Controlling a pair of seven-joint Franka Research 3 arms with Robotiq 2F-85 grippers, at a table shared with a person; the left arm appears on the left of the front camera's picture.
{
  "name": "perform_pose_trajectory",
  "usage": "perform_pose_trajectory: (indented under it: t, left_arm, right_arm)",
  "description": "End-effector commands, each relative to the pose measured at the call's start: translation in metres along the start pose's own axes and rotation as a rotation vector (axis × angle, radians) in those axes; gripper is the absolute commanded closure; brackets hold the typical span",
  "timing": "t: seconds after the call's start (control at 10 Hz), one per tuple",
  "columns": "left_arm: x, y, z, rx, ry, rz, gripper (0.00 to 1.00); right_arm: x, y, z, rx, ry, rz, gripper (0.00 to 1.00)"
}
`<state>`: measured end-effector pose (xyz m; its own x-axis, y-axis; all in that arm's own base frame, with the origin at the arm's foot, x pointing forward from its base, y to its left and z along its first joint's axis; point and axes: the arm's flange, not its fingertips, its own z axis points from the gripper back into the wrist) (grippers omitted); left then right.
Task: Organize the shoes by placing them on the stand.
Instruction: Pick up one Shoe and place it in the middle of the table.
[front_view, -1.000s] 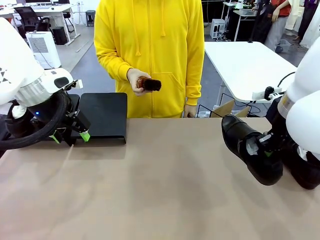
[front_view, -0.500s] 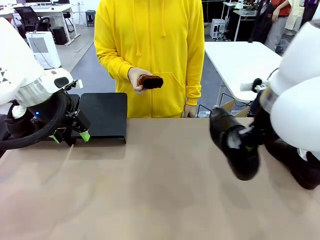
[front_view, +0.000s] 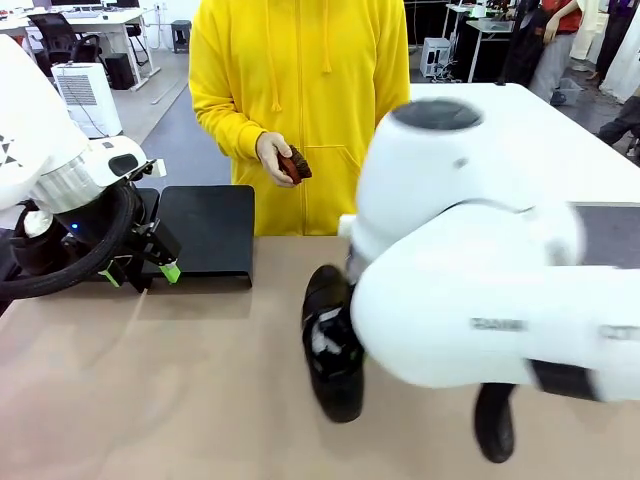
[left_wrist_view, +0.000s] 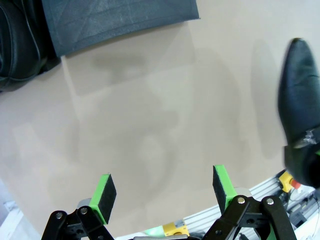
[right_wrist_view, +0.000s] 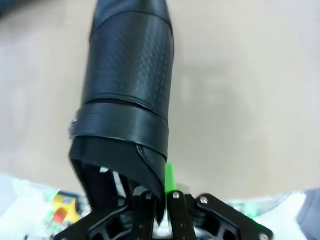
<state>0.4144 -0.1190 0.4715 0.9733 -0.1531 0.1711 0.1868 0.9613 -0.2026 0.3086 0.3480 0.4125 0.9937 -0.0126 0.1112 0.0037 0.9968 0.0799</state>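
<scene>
A black glossy shoe (front_view: 330, 350) is held over the middle of the table, toe towards the far side, and my right gripper (right_wrist_view: 162, 196) is shut on the rim of its heel opening. One green pad (right_wrist_view: 169, 178) shows against the leather, and the shoe (right_wrist_view: 131, 75) points away from the fingers. The big white right arm (front_view: 470, 280) blocks much of the front view. The low black stand (front_view: 205, 232) lies at the table's far left. Beside it my left gripper (front_view: 140, 268) hovers open with nothing between its pads (left_wrist_view: 106, 190). From the left wrist, the stand's corner (left_wrist_view: 120, 17) and the carried shoe (left_wrist_view: 300, 100) are in sight.
A person in a yellow hoodie (front_view: 300, 90) stands across the table holding a small brown brush (front_view: 293, 165). A dark shape (front_view: 493, 420) sits low under the right arm; what it is cannot be told. Bare tabletop (front_view: 200, 380) lies between the stand and the shoe.
My right arm has swung left from the table's right edge to the middle, carrying the shoe. The person has turned the brush in the hand. The left arm has stayed still.
</scene>
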Motion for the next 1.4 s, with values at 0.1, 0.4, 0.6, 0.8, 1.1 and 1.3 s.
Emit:
perform_pose_trajectory:
  t: [0.1, 0.4, 0.6, 0.8, 1.1, 1.3]
  left_arm:
    - [0.0, 0.001, 0.002, -0.012, -0.002, 0.001, 0.0]
    - [0.0, 0.001, 0.002, -0.012, -0.002, 0.001, 0.0]
    - [0.0, 0.001, 0.002, -0.012, -0.002, 0.001, 0.0]
    - [0.0, 0.001, 0.002, -0.012, -0.002, 0.001, 0.0]
    - [0.0, 0.001, 0.002, -0.012, -0.002, 0.001, 0.0]
    - [0.0, 0.001, 0.002, -0.012, -0.002, 0.001, 0.0]
  right_arm:
    - [0.027, 0.025, -0.048, 0.048, 0.032, -0.063, 1.0]
    - [0.025, 0.022, -0.065, 0.064, 0.036, -0.083, 1.0]
    - [0.022, 0.017, -0.066, 0.078, 0.042, -0.103, 0.67]
    - [0.02, 0.009, -0.052, 0.085, 0.021, -0.115, 0.31]
    - [0.017, -0.005, -0.02, 0.118, -0.01, -0.14, 0.0]
    - [0.012, -0.01, -0.007, 0.134, 0.027, -0.078, 0.0]
